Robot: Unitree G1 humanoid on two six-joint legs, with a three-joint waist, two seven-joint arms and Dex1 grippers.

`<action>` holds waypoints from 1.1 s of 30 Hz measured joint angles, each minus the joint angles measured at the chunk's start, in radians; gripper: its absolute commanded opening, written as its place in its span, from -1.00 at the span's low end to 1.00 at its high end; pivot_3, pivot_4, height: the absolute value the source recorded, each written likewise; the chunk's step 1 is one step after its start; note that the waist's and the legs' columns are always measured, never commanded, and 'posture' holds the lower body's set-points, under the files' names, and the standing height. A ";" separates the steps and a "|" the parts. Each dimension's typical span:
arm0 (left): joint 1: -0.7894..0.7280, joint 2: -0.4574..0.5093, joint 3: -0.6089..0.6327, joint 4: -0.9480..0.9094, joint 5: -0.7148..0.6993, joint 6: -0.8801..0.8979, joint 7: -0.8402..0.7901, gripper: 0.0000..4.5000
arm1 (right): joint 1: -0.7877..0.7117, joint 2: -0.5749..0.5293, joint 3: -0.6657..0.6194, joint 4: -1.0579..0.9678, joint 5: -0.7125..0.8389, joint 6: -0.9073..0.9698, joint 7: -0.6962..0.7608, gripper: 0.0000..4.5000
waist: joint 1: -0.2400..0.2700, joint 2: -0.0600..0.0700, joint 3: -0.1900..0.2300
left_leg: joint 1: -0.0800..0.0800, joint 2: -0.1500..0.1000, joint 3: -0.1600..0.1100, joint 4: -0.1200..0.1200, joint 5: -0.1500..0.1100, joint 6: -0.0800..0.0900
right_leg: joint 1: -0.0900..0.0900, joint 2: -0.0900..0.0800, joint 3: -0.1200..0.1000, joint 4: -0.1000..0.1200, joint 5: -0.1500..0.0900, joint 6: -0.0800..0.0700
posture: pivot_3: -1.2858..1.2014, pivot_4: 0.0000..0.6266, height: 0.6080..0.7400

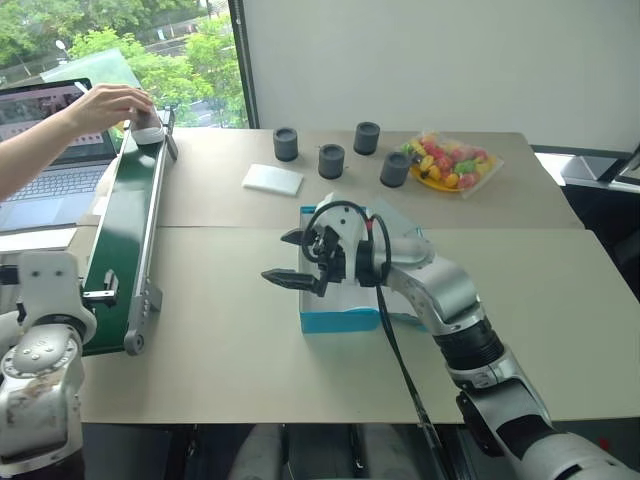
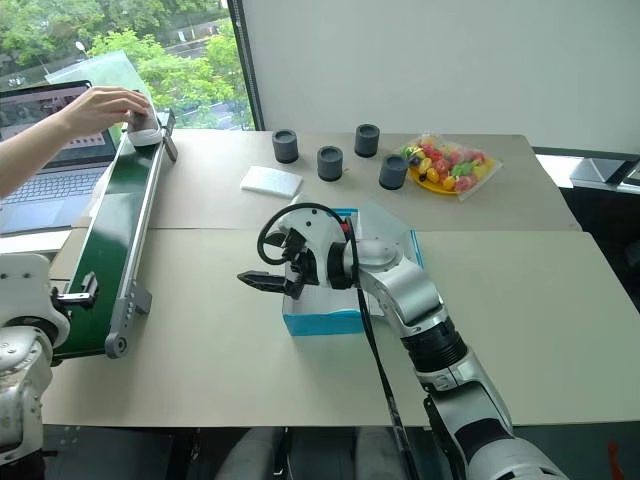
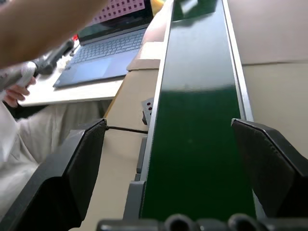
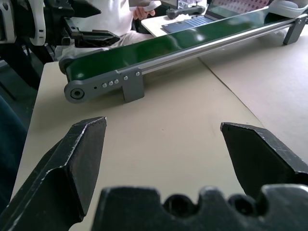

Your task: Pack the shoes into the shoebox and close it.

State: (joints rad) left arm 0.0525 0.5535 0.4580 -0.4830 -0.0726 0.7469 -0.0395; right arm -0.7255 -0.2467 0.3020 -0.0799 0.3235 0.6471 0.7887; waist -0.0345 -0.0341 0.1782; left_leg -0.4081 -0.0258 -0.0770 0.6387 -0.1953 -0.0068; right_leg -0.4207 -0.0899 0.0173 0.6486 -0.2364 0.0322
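The turquoise shoebox [image 1: 340, 322] stands open in the middle of the table, its lid [image 1: 402, 236] raised behind. My right arm hides most of its inside. Above the box's left side, my right gripper [image 1: 282, 256] points left with its fingers open and nothing between them. A grey-beige shoe [image 1: 150, 128] rests on the far end of the green conveyor belt [image 1: 125, 230] under a person's hand [image 1: 110, 105]. My left gripper [image 3: 168, 124] is open at the belt's near end, and the belt shows between its fingers.
A laptop [image 1: 50, 150] lies left of the conveyor. At the back of the table are a flat white pad [image 1: 272, 179], several black cylinders [image 1: 331, 160] and a plate of coloured sweets [image 1: 452, 163]. Bare tabletop [image 1: 220, 330] lies between the conveyor and the box.
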 measured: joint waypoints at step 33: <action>-0.133 -0.187 0.162 0.009 -0.256 0.059 0.043 0.98 | 0.005 0.032 -0.048 0.063 -0.009 0.015 -0.104 1.00 | 0.005 -0.003 -0.001 | 0.000 0.006 0.003 0.001 -0.001 -0.002 | 0.000 0.006 0.002 -0.001 0.002 -0.002 | 0.03 -0.52 1.00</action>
State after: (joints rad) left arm -0.0809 0.3665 0.6203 -0.4743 -0.3289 0.8064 0.0032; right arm -0.7205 -0.2148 0.2544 -0.0167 0.3148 0.6620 0.6846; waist -0.0297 -0.0373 0.1772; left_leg -0.4080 -0.0197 -0.0739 0.6397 -0.1966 -0.0088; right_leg -0.4211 -0.0838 0.0195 0.6474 -0.2341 0.0302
